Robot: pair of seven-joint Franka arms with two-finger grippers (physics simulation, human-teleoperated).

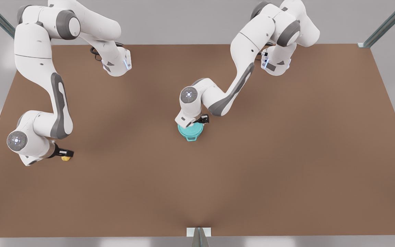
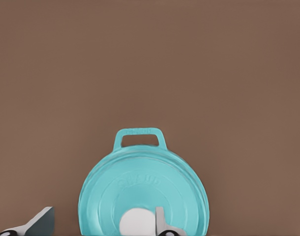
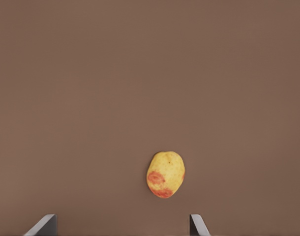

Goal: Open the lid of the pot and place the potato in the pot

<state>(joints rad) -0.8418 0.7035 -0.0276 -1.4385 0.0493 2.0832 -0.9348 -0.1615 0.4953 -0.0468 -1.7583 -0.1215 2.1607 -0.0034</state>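
The teal pot [image 1: 192,138] stands mid-table with the pot lid [image 2: 145,189] lying flat on it, white knob [image 2: 136,222] at its centre. One loop handle [image 2: 139,137] sticks out past the lid. My left gripper [image 1: 201,120] hovers open over the lid [image 1: 190,130]; the knob lies between its fingers, close beside one fingertip [image 2: 162,223]. The potato [image 3: 165,174], yellow with orange-red blotches, lies on the table at the front view's left [image 1: 66,158]. My right gripper [image 3: 121,227] is open just above it, and the potato sits slightly beyond the fingertips.
The brown table [image 1: 252,171] is bare around both things. Metal frame posts stand at the far corners [image 1: 382,27] and at the middle of the near edge [image 1: 199,237].
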